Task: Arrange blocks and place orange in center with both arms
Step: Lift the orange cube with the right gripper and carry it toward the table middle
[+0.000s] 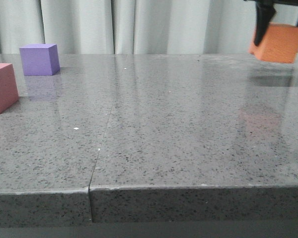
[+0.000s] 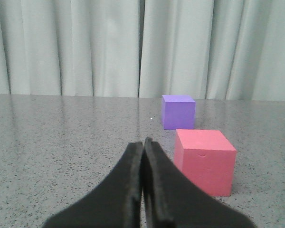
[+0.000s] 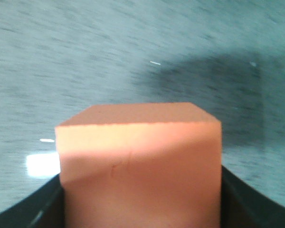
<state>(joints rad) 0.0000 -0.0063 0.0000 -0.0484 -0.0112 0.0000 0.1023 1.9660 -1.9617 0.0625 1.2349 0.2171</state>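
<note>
My right gripper (image 1: 282,22) is shut on the orange block (image 1: 278,43) and holds it in the air above the far right of the table; the block fills the right wrist view (image 3: 140,161) between the black fingers (image 3: 28,211). The purple block (image 1: 39,59) stands at the far left. The pink-red block (image 1: 2,87) stands nearer, at the left edge of the front view. In the left wrist view my left gripper (image 2: 143,142) is shut and empty, low over the table, just left of the pink-red block (image 2: 205,160), with the purple block (image 2: 178,111) beyond.
The grey speckled stone tabletop (image 1: 179,124) has a seam (image 1: 105,134) running front to back left of the middle. Pale curtains (image 1: 139,25) hang behind the table's far edge. The front edge (image 1: 188,188) is close to the camera.
</note>
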